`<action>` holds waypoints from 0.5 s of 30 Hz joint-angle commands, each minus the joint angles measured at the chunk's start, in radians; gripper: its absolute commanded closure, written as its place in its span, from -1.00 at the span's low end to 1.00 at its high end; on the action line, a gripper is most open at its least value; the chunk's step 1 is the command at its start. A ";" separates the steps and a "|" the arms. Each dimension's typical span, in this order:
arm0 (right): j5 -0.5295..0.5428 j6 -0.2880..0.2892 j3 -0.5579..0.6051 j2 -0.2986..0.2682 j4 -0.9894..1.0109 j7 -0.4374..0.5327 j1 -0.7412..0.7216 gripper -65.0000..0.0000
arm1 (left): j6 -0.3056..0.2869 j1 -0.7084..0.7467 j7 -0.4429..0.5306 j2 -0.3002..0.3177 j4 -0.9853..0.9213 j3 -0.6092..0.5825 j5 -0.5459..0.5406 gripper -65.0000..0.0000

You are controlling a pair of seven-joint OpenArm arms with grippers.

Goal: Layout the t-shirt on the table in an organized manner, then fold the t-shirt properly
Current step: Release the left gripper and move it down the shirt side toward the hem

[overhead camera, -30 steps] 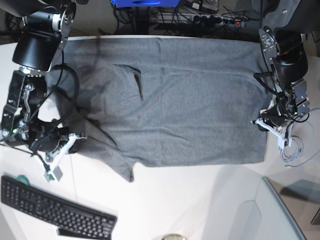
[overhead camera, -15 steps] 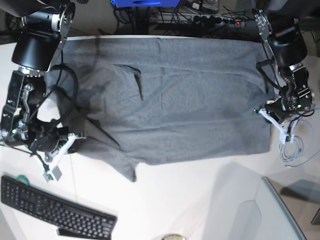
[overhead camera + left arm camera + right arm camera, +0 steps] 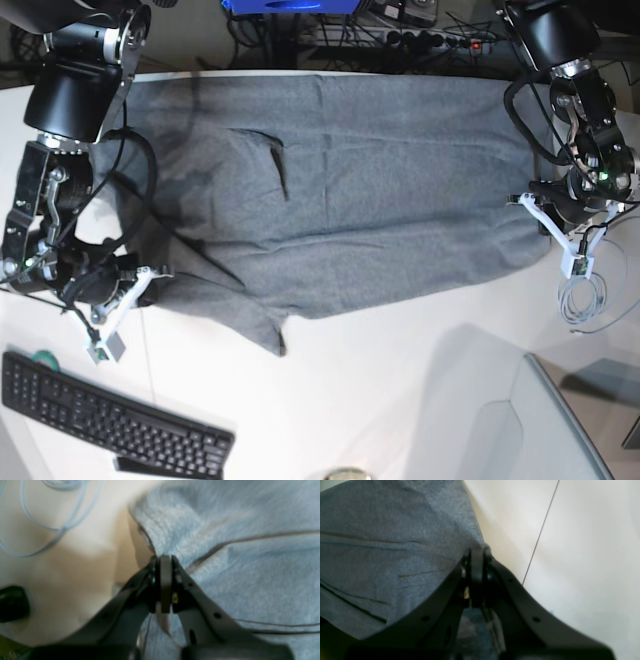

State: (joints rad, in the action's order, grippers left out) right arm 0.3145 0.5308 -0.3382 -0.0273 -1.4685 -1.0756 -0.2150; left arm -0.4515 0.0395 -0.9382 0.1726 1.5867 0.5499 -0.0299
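Two grippers hold the t-shirt (image 3: pixel 340 190) at this moment, one at each end. The shirt lies spread on the table (image 3: pixel 400 400), covering most of its upper half in the base view, with one sleeve hanging toward 7 o'clock.

The left gripper (image 3: pixel 163 560) has its jaws pressed together on a corner of the cloth, at about 3 o'clock of the shirt in the base view; the fabric bunches into a small peak just above the tips. The right gripper (image 3: pixel 476 552) is also pinched closed on the shirt's edge, near 8 o'clock in the base view, beside the thin dark seam line (image 3: pixel 540 535) of the tabletop.

I judge the cloth light, soft and without any stiffness: it sags and makes creases where it is pulled, and it will follow the grippers instead of keeping a shape. It seems not slippery on the table, so dragging may wrinkle it. The best places to take hold are probably the hemmed edges and corners, where the knit is thicker and a thin pinch can hold.

A light blue cable (image 3: pixel 50 517) lies on the table near the left gripper, apart from the cloth.
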 commanded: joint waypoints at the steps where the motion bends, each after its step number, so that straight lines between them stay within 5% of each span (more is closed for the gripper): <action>1: 0.015 0.002 0.001 -0.004 -0.016 0.018 -0.022 1.00 | 0.003 0.003 -0.020 0.006 0.020 0.012 0.012 1.00; 10: 0.015 0.002 0.001 -0.004 -0.018 0.018 -0.010 1.00 | 0.003 0.047 -0.032 0.000 -0.024 0.014 0.018 1.00; 15: 0.015 0.002 0.001 -0.003 -0.018 0.018 -0.010 1.00 | 0.003 0.075 -0.032 0.003 -0.015 0.017 0.018 0.07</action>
State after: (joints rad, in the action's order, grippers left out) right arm 0.3141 0.5308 -0.3382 -0.0246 -1.4689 -1.0744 -0.2008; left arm -0.4484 0.1177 -0.9802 0.1589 1.5520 0.5617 -0.0090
